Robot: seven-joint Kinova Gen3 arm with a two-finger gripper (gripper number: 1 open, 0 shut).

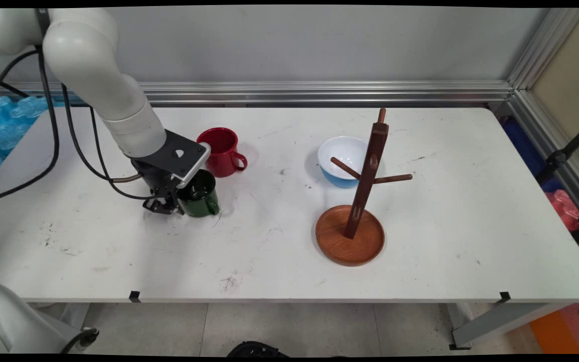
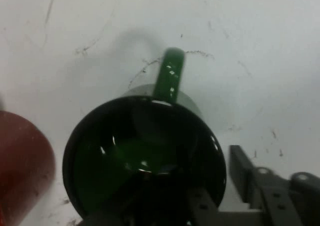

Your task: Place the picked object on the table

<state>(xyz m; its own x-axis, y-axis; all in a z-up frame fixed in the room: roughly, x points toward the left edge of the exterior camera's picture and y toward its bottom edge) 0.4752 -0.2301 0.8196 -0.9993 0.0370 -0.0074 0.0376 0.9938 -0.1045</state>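
White rectangular table (image 1: 420,261), scuffed, grey wall with aluminium rail behind it. White Kinova arm (image 1: 103,90) comes in from 10 o'clock, black cables hanging off it, reaching down to the left half of the table.

Brown wooden mug tree (image 1: 365,186) with round tray base and several pegs stands right of centre, nothing hung on it. White-inside, blue-outside round bowl (image 1: 340,158) sits just behind the tree at about 11 o'clock from its base, partly crossed by a peg.

Red enamel mug (image 1: 221,151) stands upright, handle pointing to 3 o'clock, just behind the gripper. Dark green glossy mug (image 1: 200,195) stands upright at 6 o'clock from the red one, near it but apart; its handle points towards 4 o'clock in the main view.

Black two-finger gripper (image 1: 181,193) is down at the green mug's left rim. Hand view: one finger reaches inside the cup, the other finger (image 2: 245,173) is outside the wall, so the jaws straddle the rim; they are open and do not pinch it. Red mug shows at the left edge of the hand view.
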